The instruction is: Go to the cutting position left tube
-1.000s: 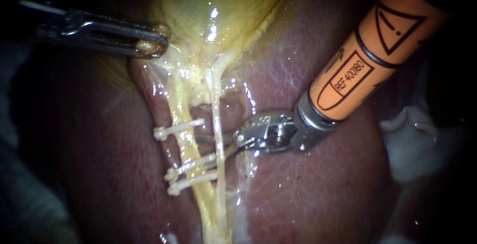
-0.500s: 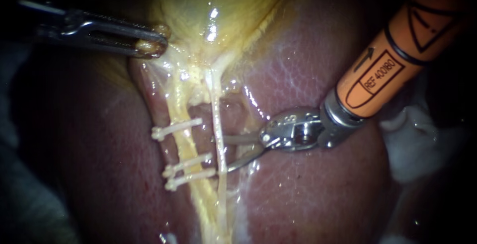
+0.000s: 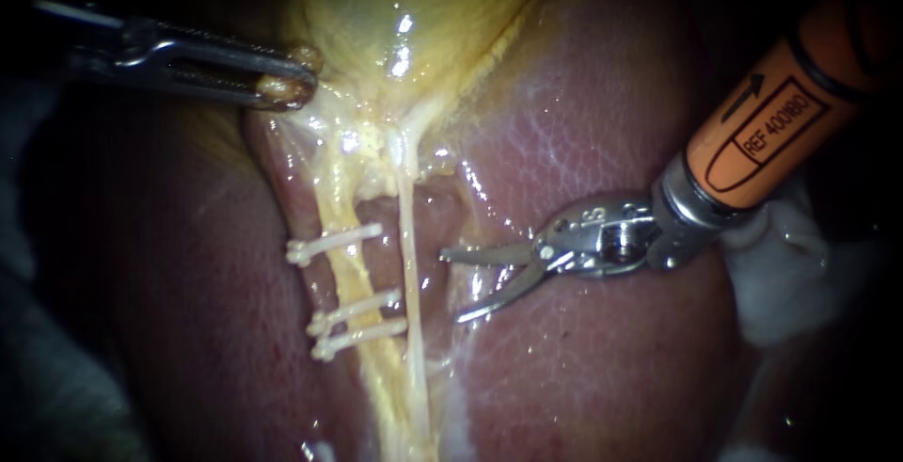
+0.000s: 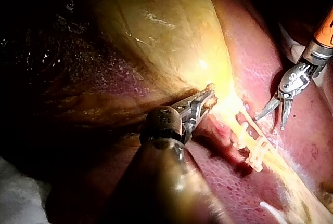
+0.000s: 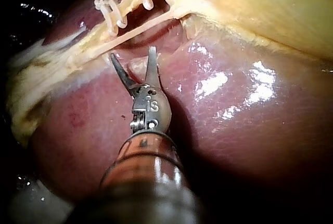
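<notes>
The left instrument [image 3: 293, 76] enters from the left and its jaws are clamped on tissue at the neck of the gallbladder [image 3: 414, 10]. This grip appears to pull the neck up and to the left, so the strands below it run taut and apart over the liver [image 3: 583, 358]. Two strands descend from the neck. The left tube [image 3: 350, 274] is the thicker, yellow one, and three clips [image 3: 334, 242] cross it: one above, and two close together below. The bare length between the upper clip and the lower pair is the probable cutting site. The right tube [image 3: 407, 236] is a thin pale strand just right of the left tube, and the lower clip ends reach up to it. The right instrument [image 3: 450, 286] enters from the upper right. Its two slender blade-like jaws are spread wide with nothing between them, and they point left toward the tubes. The tips lie just right of the right tube, at about the height of the gap between the clips, and touch neither tube. The positioning step is judged incomplete, because the open jaws must advance left until the left tube lies between them. The chief risk is catching the thin right tube, or striking a clip, on the way in.
</notes>
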Robot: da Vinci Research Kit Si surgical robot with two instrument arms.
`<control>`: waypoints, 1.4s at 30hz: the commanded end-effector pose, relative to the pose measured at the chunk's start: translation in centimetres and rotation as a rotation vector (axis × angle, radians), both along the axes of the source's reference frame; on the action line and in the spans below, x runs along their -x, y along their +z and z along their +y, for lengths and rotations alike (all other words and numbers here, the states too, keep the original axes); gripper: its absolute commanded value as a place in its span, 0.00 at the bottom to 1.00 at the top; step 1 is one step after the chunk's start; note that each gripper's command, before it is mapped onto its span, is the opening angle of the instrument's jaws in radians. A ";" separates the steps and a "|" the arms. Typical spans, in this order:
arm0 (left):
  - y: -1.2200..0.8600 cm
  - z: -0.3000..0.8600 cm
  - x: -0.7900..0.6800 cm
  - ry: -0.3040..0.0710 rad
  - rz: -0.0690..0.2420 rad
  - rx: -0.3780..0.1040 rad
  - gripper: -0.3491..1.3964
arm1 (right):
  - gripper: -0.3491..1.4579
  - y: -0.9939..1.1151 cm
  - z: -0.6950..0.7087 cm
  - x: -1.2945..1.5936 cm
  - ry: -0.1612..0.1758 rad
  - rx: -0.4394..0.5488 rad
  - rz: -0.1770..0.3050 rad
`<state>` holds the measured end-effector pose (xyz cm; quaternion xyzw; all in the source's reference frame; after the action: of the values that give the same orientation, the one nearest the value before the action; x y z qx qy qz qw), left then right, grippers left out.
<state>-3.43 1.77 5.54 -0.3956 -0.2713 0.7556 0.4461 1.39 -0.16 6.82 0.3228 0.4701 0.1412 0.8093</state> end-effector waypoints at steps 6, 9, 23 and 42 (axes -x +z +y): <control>0.00 0.00 0.00 0.000 0.000 0.000 0.00 | 0.95 -0.24 0.04 -0.03 -0.015 -0.024 0.015; 0.00 0.00 0.00 0.000 0.000 0.000 0.00 | 0.96 -0.38 0.02 -0.07 -0.021 -0.039 0.033; 0.00 0.00 0.00 0.000 0.000 0.000 0.00 | 0.98 -0.62 -0.08 -0.44 -0.025 -0.104 0.072; 0.00 0.00 0.00 0.001 0.000 0.000 0.00 | 0.98 -0.25 -0.11 -0.59 -0.010 -0.137 0.064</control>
<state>-3.42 1.77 5.54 -0.3957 -0.2716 0.7556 0.4458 1.98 -0.28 6.62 0.3835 0.4825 0.1584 0.7714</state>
